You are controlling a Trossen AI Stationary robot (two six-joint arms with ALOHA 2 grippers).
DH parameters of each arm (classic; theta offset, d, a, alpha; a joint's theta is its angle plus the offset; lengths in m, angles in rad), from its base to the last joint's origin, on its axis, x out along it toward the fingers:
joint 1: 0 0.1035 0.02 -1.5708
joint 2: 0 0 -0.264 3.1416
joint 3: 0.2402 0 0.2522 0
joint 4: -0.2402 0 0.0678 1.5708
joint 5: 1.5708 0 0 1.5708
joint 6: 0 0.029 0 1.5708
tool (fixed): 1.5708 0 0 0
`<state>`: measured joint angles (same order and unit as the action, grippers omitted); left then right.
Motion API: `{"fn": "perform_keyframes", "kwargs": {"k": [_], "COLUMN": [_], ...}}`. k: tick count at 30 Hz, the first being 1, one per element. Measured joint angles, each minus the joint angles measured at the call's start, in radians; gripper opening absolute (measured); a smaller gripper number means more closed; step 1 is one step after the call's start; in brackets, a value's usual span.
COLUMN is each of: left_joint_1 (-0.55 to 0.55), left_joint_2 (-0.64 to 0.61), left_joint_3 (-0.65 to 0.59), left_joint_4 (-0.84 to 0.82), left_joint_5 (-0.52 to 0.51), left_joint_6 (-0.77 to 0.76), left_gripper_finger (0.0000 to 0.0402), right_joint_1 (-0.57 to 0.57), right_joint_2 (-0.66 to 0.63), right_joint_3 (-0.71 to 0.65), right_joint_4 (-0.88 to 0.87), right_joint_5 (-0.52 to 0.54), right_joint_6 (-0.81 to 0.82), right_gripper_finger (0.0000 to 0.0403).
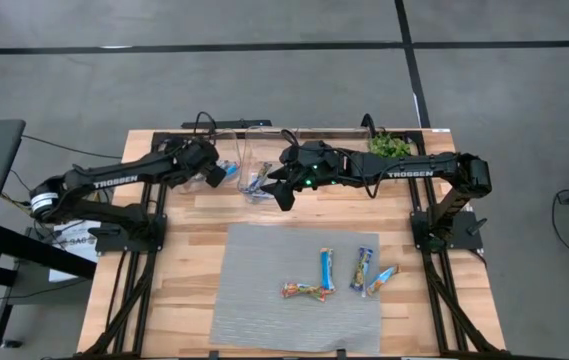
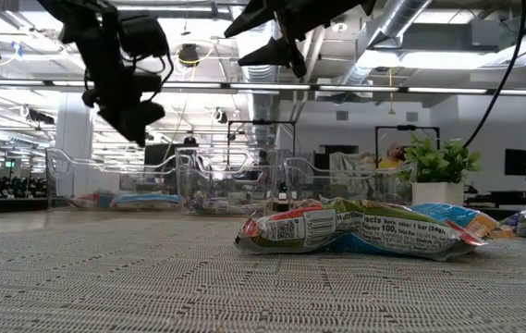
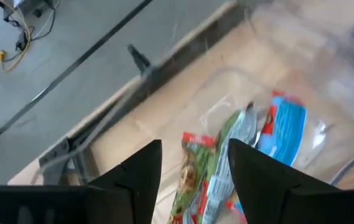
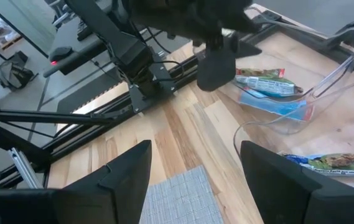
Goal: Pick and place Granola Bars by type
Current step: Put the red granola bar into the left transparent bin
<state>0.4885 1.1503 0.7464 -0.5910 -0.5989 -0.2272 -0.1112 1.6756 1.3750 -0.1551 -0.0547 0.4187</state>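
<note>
the granola bars split into two groups around the grey mat (image 1: 264, 290): four lie loose on the mat, a brownish one (image 1: 304, 291) touching a blue one (image 1: 327, 269), with two blue-and-yellow ones (image 1: 363, 267) (image 1: 382, 279) just beside them, and the rest already sit in the clear bins (image 1: 256, 160) along the table edge beyond the mat. in the left wrist view, a green-and-red bar (image 3: 195, 177) lies against a bright blue bar (image 3: 285, 127) inside the bin on the left side of that row. the left gripper (image 1: 214, 174) hangs right above that bin with its fingers (image 3: 130, 174) spread and nothing between them, which reads as a bar just let go there, though two colours sharing one bin looks odd for sorting by type. the right gripper (image 1: 284, 192) hovers over the bare wood between the bins and the mat, jaws wide and empty, pointed left across the table; it looks placed to reach for a loose bar next. a small green plant (image 1: 389, 145) stands at the right end of the bin row, clear of both arms.
</note>
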Motion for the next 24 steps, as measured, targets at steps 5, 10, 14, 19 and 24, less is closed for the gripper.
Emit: {"fn": "perform_keyframes", "kwargs": {"k": [5,10,14,19,24], "left_joint_1": [-0.001,-0.003,-0.02,-0.053,-0.074], "left_joint_2": [-0.038,-0.131,-0.235,-0.354,-0.415], "left_joint_3": [0.064,0.144,0.189,0.19,0.19], "left_joint_4": [0.005,0.031,0.133,0.3,0.378], "left_joint_5": [0.04,0.147,0.265,0.462,0.718], "left_joint_6": [-0.001,-0.034,-0.048,-0.025,-0.019], "left_gripper_finger": [0.0178,0.0178,0.0178,0.0178,0.0178], "right_joint_1": [0.0,0.004,0.025,0.064,0.126], "right_joint_2": [0.0,-0.01,-0.027,-0.034,-0.035], "right_joint_3": [0.0,0.0,0.001,0.002,0.001], "right_joint_4": [0.001,-0.005,-0.042,-0.119,-0.185], "right_joint_5": [-0.022,-0.099,-0.198,-0.384,-0.54], "right_joint_6": [0.0,0.018,0.028,0.061,0.106], "right_gripper_finger": [0.0238,0.0238,0.0238,0.0238,0.0238]}}
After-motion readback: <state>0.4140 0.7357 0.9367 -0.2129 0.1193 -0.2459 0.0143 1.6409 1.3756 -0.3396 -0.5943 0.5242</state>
